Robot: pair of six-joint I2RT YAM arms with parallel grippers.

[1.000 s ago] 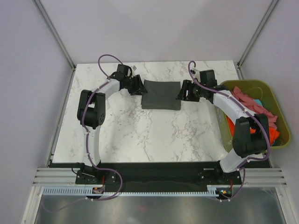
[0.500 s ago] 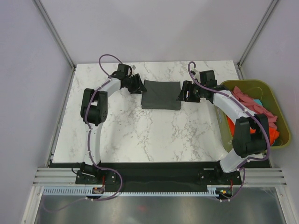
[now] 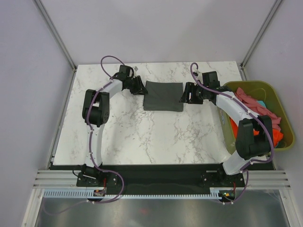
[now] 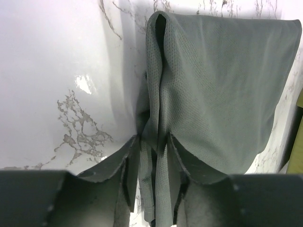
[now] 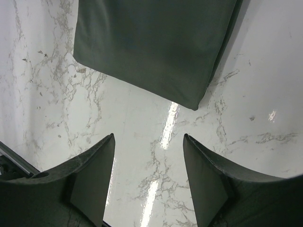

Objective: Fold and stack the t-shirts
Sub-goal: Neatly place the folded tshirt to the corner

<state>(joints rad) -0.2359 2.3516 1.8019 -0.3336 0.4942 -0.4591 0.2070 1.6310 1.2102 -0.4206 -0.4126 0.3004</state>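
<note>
Nearest, the left arm [image 3: 93, 111] and the right arm [image 3: 235, 109] rise from the near edge and bend inward over the white marbled surface [image 3: 142, 137]. To the right, hard against the surface's right edge, sits an olive-green bin [image 3: 251, 83]. It holds a crumpled pink t-shirt [image 3: 251, 99] toward its far end and an orange t-shirt [image 3: 279, 138] toward its near end, partly hidden behind the right arm's elbow.

Farther in, past the middle of the surface, the grey t-shirt [image 3: 163, 96] lies folded into a small, roughly square packet. One hand stands at each of its side edges.

The left hand [image 3: 138, 86] is at the packet's left edge and is clenched on the cloth. In the left wrist view its two fingers [image 4: 116, 170] press from both sides on a raised ridge of grey fabric, which stands up between them and runs away toward the far corner. The rest of the shirt lies flat to the right of that ridge.

The right hand [image 3: 185, 93] is just beside the packet's right edge and is released. In the right wrist view its fingers [image 5: 90, 175] stand well apart over bare marble, touching nothing. The shirt's corner lies just beyond them, smooth and flat on the surface.
</note>
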